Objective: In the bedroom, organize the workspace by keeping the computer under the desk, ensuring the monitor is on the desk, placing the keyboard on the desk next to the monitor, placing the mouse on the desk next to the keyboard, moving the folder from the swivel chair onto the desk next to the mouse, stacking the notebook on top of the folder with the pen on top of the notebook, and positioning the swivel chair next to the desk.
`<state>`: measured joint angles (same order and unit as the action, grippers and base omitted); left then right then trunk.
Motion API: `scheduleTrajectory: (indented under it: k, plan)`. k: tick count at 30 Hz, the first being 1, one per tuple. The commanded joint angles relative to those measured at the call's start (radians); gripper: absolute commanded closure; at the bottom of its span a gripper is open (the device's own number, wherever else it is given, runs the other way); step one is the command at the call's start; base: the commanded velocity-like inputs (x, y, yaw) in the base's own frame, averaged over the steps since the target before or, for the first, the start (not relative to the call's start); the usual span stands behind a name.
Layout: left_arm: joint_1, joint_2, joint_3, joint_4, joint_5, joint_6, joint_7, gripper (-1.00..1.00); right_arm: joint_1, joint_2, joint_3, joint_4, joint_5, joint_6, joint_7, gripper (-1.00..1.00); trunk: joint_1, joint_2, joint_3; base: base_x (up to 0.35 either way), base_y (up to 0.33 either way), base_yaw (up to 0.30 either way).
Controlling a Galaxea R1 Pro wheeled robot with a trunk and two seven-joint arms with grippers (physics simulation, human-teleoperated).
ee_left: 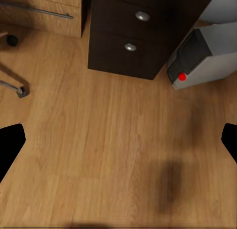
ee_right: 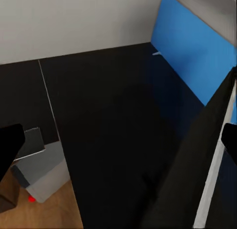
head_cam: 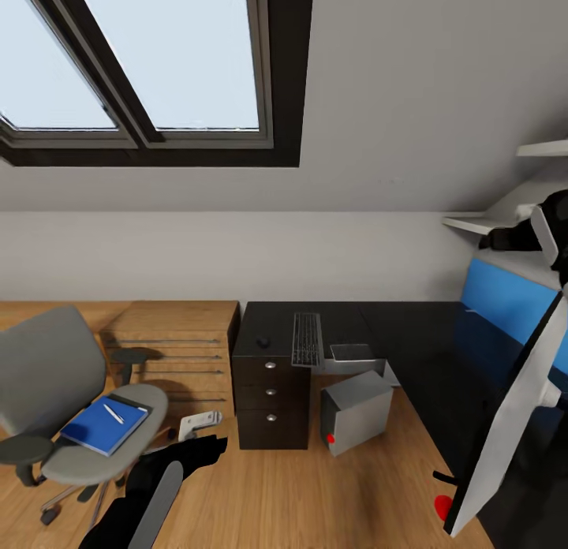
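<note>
Nearest, at lower right, the monitor (head_cam: 505,423) leans steeply over the bench (head_cam: 410,336). Your right hand (ee_right: 118,140) is spread wide beside its edge, probably steadying it; contact is unclear. Your left hand (ee_left: 118,145) hangs wide open and empty above the floor. At lower left, folder (head_cam: 102,427) and pen (head_cam: 113,413) wait on the swivel chair (head_cam: 47,367). Farther off, keyboard (head_cam: 307,338) and mouse (head_cam: 263,343) lie on the bench.

Blue folder (head_cam: 103,426), grey swivel chair (head_cam: 47,375), black desk (head_cam: 410,336).
</note>
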<state>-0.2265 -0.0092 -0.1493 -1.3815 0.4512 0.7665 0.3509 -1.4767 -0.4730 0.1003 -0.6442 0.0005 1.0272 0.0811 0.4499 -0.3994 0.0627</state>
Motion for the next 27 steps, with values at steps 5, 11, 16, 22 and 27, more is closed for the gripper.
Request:
scheduleTrajectory:
  k: [5, 11, 16, 22, 27]
  plan:
    - [-0.001, 0.0, -0.001, -0.001, 0.011, 0.002, 0.01, -1.0, 0.0, -0.002, 0.006, -0.019, 0.002, 0.004, 0.003, -1.0, 0.0, -0.001, -0.001, -0.293, 0.0, 0.0]
    - [-0.001, 0.001, -0.002, 0.0, 0.007, 0.002, 0.012, -1.0, 0.0, -0.004, 0.007, -0.03, 0.006, -0.003, -0.001, -1.0, 0.0, -0.001, -0.001, -0.273, -0.124, 0.0]
    - [-0.001, 0.001, -0.002, 0.002, 0.006, 0.001, 0.014, -1.0, 0.0, -0.004, 0.007, -0.044, 0.006, -0.001, 0.0, -1.0, 0.0, -0.001, -0.001, -0.179, -0.288, 0.0]
    - [-0.001, 0.003, -0.001, 0.002, 0.005, 0.001, 0.014, -1.0, 0.0, -0.006, 0.007, -0.05, 0.006, 0.001, -0.001, -1.0, 0.0, -0.001, -0.001, -0.189, -0.288, 0.0]
    - [-0.001, 0.003, -0.001, 0.0, 0.006, 0.0, 0.012, -1.0, 0.0, -0.016, 0.007, -0.052, 0.006, 0.001, -0.001, -1.0, 0.0, -0.001, -0.001, -0.242, -0.249, 0.0]
